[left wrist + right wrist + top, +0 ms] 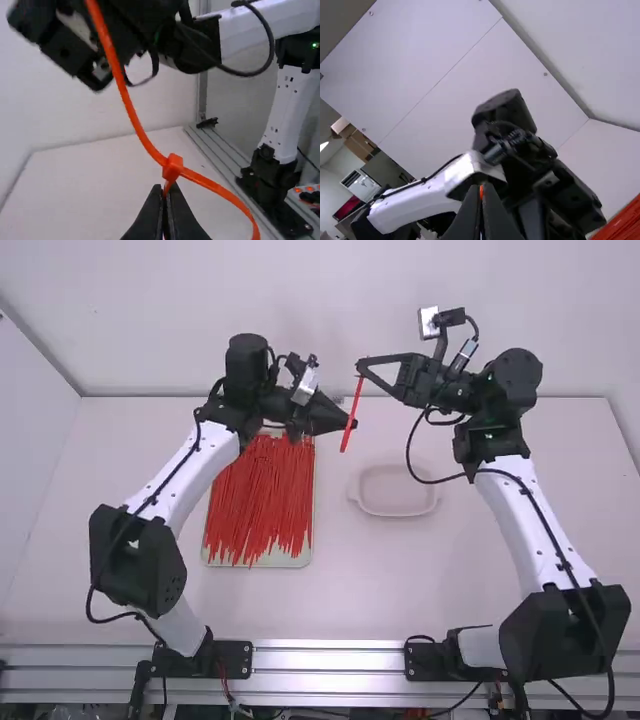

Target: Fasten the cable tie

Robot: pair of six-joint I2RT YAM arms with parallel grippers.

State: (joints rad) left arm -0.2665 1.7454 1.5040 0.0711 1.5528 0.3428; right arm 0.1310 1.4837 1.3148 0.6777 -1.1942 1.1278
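Note:
A red cable tie hangs in the air above the table's back middle, held between both grippers. My left gripper is shut on it low down. In the left wrist view its fingers pinch the strap just under the square head; one strand rises toward the other arm and another curves away to the side. My right gripper is shut on the tie's upper end, and a sliver of red tie shows between its closed fingertips.
Several loose red cable ties lie on a pale board at the left of the middle. A small white dish sits right of them, below the held tie. The front of the table is bare.

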